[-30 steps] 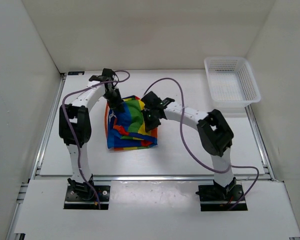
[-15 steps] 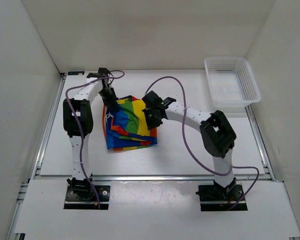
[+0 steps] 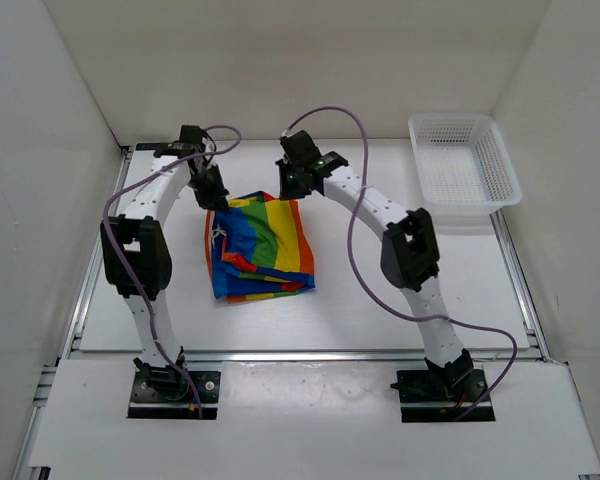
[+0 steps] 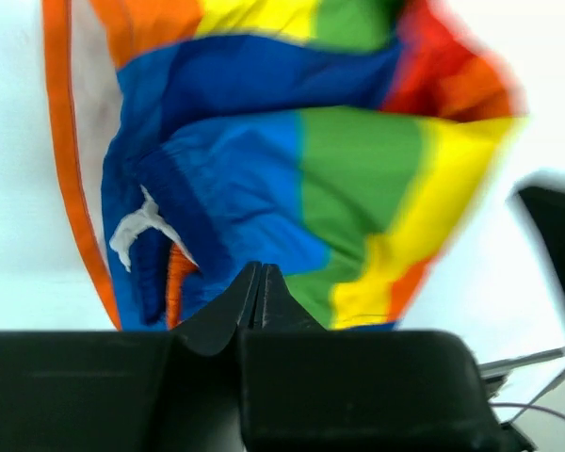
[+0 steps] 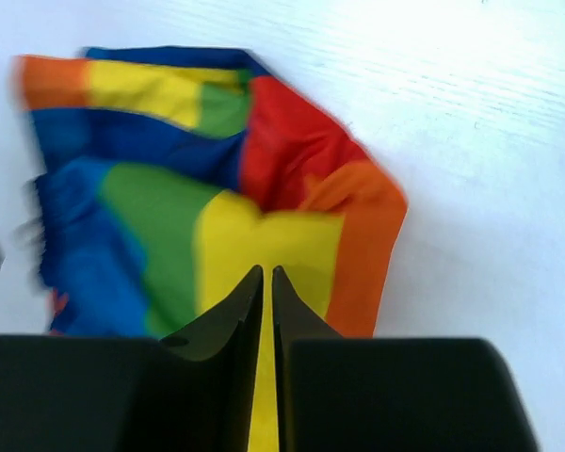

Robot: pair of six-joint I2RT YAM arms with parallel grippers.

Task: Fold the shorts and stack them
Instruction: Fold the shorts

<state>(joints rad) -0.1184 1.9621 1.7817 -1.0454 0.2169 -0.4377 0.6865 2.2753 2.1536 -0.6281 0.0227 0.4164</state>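
Shorts (image 3: 262, 245) lie mid-worktop (image 3: 400, 300), between the two arms, bunched into a rough square with loose layers. The rainbow stripes run roughly near to far. A white mesh basket (image 3: 463, 165) sits well apart at the far right corner.

Left tool (image 3: 210, 188) is at the far left corner of the cloth. Its fingers are pressed together, with the tips in the air above the cloth, holding nothing. Right tool (image 3: 292, 182) is at the far right corner. Its fingers are all but together, and yellow fabric fills the slit between them, but it is empty, above the yellow stripe. Both wrist views are blurred.

Handling judgement:
- The fabric is thin, light and limp, with no stiffness to hold a crease.
- It will sag and drag between the two grip points.
- It looks smooth and may slide on the worktop and slip from a shallow pinch.
- Nothing about it is fragile.

The best holds are the hemmed corners or the waistband, where the cloth is doubled. Both tools should keep level so the edge stays taut. A mid-panel grip would only gather one layer.
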